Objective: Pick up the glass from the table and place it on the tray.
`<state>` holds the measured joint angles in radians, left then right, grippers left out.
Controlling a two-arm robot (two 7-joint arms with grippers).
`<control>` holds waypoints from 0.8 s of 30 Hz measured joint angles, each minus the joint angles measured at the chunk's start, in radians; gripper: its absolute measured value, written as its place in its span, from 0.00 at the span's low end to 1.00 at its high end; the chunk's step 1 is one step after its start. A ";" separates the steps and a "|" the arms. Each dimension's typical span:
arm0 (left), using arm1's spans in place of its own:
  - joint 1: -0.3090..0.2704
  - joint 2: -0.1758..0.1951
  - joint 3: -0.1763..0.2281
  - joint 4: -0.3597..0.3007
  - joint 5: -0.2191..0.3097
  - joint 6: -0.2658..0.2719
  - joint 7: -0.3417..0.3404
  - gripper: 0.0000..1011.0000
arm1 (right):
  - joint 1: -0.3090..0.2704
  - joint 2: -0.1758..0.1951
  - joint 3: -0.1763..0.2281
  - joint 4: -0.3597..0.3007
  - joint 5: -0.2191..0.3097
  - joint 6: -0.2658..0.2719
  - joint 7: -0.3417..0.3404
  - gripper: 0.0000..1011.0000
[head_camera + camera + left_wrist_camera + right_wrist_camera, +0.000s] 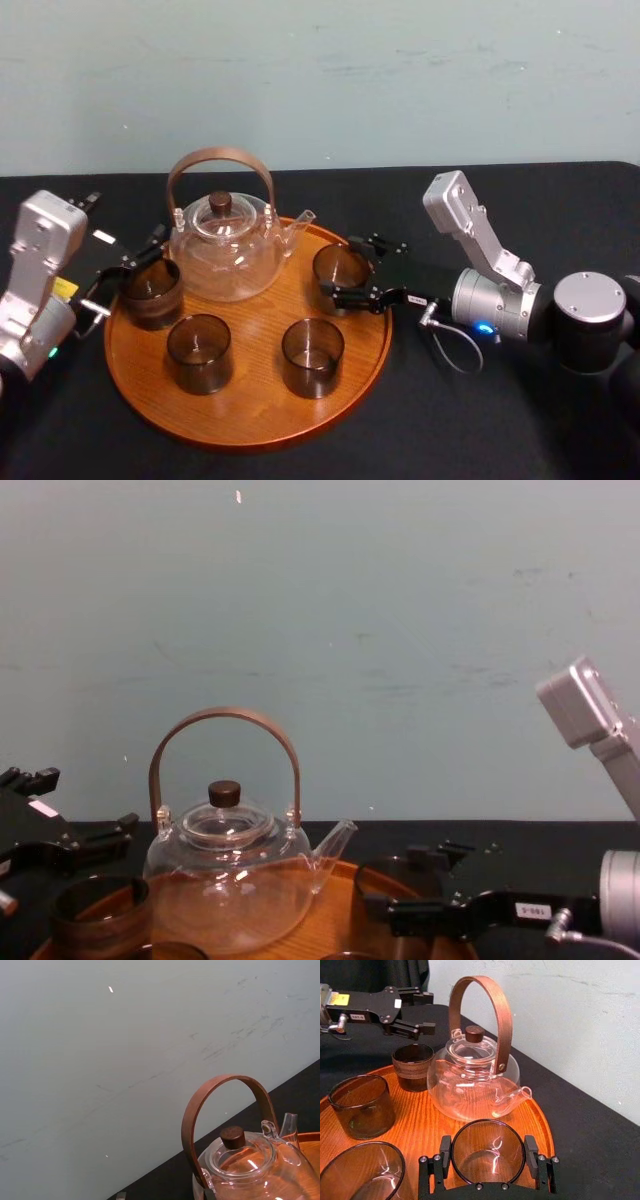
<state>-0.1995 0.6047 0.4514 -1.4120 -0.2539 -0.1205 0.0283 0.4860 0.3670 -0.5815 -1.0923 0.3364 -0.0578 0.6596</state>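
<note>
A smoky tumbler, the glass [338,262], stands on the right side of the round wooden tray [250,405]. My right gripper [343,270] reaches in from the right, and both fingers touch the sides of the glass [487,1160], one finger [445,1152] on each flank. The glass's base rests on the tray [420,1125]. At the tray's left edge my left gripper [140,258] hovers open, just above and behind another tumbler [152,292], holding nothing. The black table [500,420] surrounds the tray.
A clear glass teapot [225,250] with an arched wooden handle stands at the back of the tray, close to both grippers. Two more tumblers [199,352] [313,356] stand at the tray's front. A pale wall rises behind the table.
</note>
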 joint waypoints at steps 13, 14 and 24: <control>0.000 0.000 0.000 0.000 0.000 0.000 0.000 0.99 | 0.008 -0.020 0.008 0.033 -0.023 -0.010 -0.008 0.88; 0.000 0.000 0.000 0.000 0.000 0.000 0.000 0.99 | 0.008 -0.020 0.008 0.034 -0.024 -0.010 -0.008 0.88; 0.000 0.000 0.000 0.000 0.000 0.000 0.000 0.99 | 0.005 -0.025 0.011 0.038 -0.031 -0.006 -0.004 0.88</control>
<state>-0.1995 0.6047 0.4514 -1.4119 -0.2539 -0.1205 0.0283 0.4913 0.3422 -0.5705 -1.0539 0.3055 -0.0642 0.6551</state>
